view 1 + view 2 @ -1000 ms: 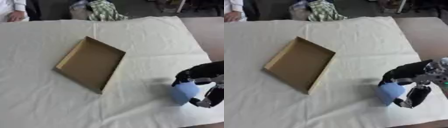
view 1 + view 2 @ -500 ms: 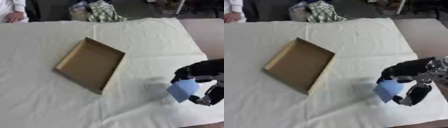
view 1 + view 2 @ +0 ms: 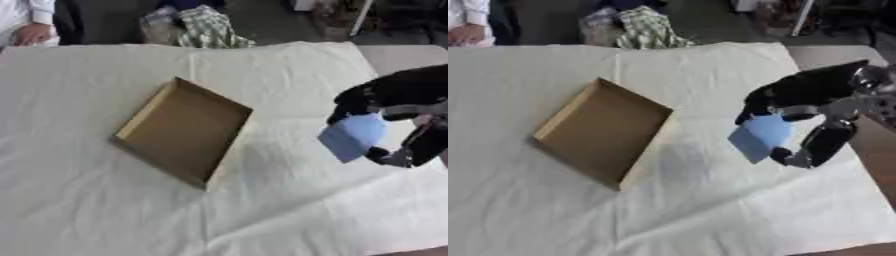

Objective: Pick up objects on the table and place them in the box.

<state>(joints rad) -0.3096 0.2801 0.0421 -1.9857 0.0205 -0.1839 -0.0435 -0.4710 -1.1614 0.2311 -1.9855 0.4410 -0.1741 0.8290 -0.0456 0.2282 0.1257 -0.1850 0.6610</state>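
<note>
Your right hand is grasping a light blue block, fingers curled over its upper edge and the thumb curled beneath its lower right side. The object hangs tilted, lifted off the white cloth that covers the table, above the cloth's right-hand part, nearer the right edge than the middle. Its shadow falls on the cloth just left of it.

The box, a shallow open brown cardboard tray, lies askew at the middle of the cloth with one corner pointing toward the far edge. Nothing shows inside it. The blue object is to the right of the box and apart from it, not over the opening.

Your left hand shows in neither view.

At the far edge of the table lies a heap of checked fabric.
</note>
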